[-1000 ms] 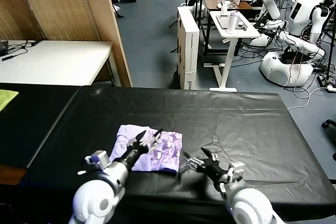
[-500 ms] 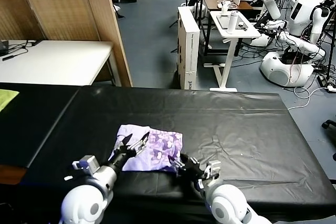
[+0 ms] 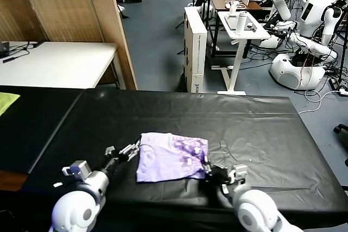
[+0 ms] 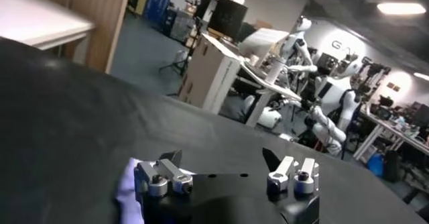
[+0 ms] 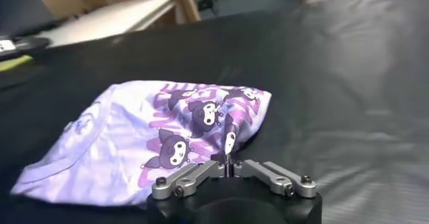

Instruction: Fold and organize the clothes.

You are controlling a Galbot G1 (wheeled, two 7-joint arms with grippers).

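The clothes are one lavender T-shirt [image 3: 171,156] lying bunched and folded on the black table [image 3: 261,129], its purple-and-white print facing up on the right half. My right gripper [image 3: 209,173] sits at the shirt's near right corner. In the right wrist view that gripper [image 5: 226,161] is shut, pinching a fold of the printed T-shirt [image 5: 154,138]. My left gripper [image 3: 128,149] hovers just off the shirt's left edge. Its jaws stand wide apart in the left wrist view [image 4: 224,157], with nothing between them and a strip of the shirt [image 4: 129,195] beside one finger.
A yellow-green cloth [image 3: 6,101] lies at the far left edge. Behind the black table are a white table [image 3: 54,63], a wooden partition [image 3: 70,4], a white cabinet [image 3: 194,47] and other robots [image 3: 304,25]. Bare black cloth spreads to the shirt's right.
My right gripper has closed on the shirt's near right corner, and the shirt has slid to the right. My left gripper, earlier over the shirt, now sits off its left edge.
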